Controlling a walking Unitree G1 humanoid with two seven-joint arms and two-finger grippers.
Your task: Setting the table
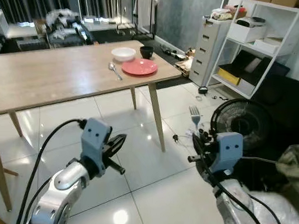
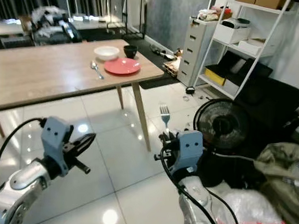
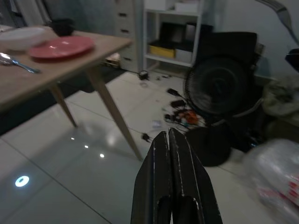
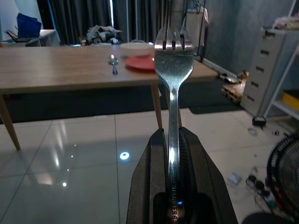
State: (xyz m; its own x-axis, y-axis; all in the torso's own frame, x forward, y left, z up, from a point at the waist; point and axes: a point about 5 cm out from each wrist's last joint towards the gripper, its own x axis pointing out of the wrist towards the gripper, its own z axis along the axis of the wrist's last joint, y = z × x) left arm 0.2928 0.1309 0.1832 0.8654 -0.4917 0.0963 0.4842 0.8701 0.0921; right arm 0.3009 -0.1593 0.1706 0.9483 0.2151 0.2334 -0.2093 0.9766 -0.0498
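A silver fork point(image 4: 173, 70) points forward, nearly level, tines away from me, in my right gripper point(image 1: 202, 140), which is shut on its handle well short of the table, over the floor. The fork's tines point(image 1: 194, 113) show above the wrist. On the wooden table point(image 1: 51, 76), near its far right corner, lie a red plate point(image 1: 139, 67), a white bowl point(image 1: 123, 54), a dark cup point(image 1: 146, 52) and a spoon point(image 1: 114, 70) left of the plate. My left gripper point(image 1: 117, 143) hangs shut and empty over the tiles; its fingers point(image 3: 170, 154) are pressed together.
A black floor fan point(image 1: 242, 122) stands right of me, with cables and small clutter point(image 3: 180, 112) on the tiles beside it. A white shelf unit point(image 1: 263, 42) and drawer cabinet point(image 1: 209, 47) line the right wall. A plastic bag point(image 2: 244, 212) lies at my lower right.
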